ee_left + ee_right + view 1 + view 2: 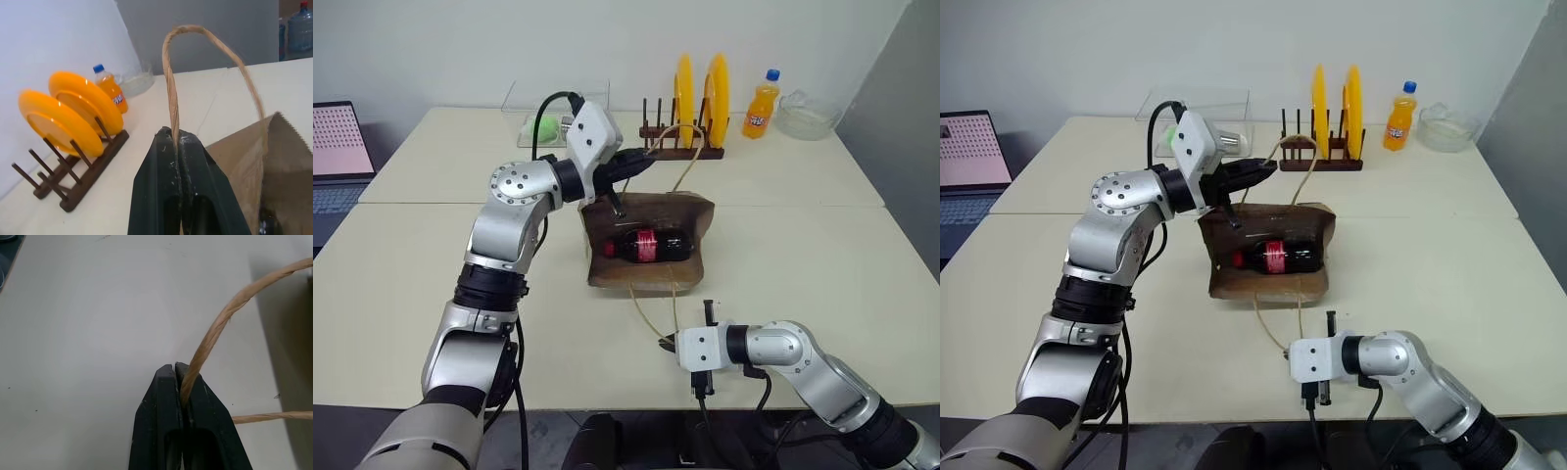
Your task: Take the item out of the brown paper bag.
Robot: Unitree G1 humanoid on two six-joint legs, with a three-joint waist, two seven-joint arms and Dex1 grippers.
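While your left gripper [177, 139] was clamped on the upper cord handle [195, 36], raised above the brown paper bag [651, 245], your right gripper [179, 369] pinched the lower cord handle [220, 320] near the table's [401, 264] front edge. The cola bottle [646, 245] lay on its side inside the opened bag, between both grippers. Behind stood a plate rack [680, 137] and an orange soda bottle [763, 103].
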